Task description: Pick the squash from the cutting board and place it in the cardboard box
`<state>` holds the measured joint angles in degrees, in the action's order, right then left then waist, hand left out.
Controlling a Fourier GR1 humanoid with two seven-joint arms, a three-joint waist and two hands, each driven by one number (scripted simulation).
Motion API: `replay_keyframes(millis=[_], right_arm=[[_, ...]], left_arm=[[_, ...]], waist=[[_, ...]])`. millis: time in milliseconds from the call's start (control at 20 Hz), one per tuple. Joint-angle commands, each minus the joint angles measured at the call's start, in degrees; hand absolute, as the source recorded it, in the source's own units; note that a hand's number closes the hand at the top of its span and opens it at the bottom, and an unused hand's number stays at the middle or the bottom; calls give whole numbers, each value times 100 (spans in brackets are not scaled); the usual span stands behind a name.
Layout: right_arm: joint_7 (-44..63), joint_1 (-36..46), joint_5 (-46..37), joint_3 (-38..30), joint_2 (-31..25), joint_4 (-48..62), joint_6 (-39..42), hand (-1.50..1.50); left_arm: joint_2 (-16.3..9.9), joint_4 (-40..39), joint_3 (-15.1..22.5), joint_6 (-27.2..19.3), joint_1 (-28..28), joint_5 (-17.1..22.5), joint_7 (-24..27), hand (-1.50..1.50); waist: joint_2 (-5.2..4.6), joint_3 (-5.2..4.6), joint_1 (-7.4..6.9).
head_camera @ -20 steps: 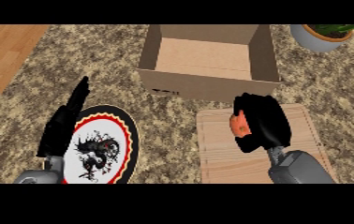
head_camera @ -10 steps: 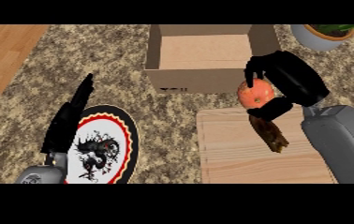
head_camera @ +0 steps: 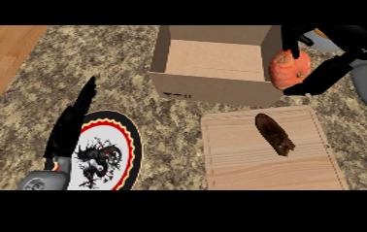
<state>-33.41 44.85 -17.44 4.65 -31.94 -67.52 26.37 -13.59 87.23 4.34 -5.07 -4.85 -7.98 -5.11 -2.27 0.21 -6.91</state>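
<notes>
Gripping the squash [head_camera: 289,70], the right hand [head_camera: 324,73] hangs beside the cardboard box [head_camera: 215,88].

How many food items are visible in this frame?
2: the orange squash, held by the right hand at the cardboard box's right wall, and a dark brown item lying on the cutting board. The box's interior looks bare.
</notes>
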Motion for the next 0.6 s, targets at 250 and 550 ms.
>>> replay_keyframes(millis=[250,550], right_arm=[[-740,1969,-198,300,408,2362,395,150],[-544,2741,-629,679,1293,3405,-54,150]], left_arm=[[-50,-263,-161,6,-247,-13,32,0],[128,-11,10,-136,56,-152,-128,0]], waist=[[33,-24,112],[101,-24,252]])
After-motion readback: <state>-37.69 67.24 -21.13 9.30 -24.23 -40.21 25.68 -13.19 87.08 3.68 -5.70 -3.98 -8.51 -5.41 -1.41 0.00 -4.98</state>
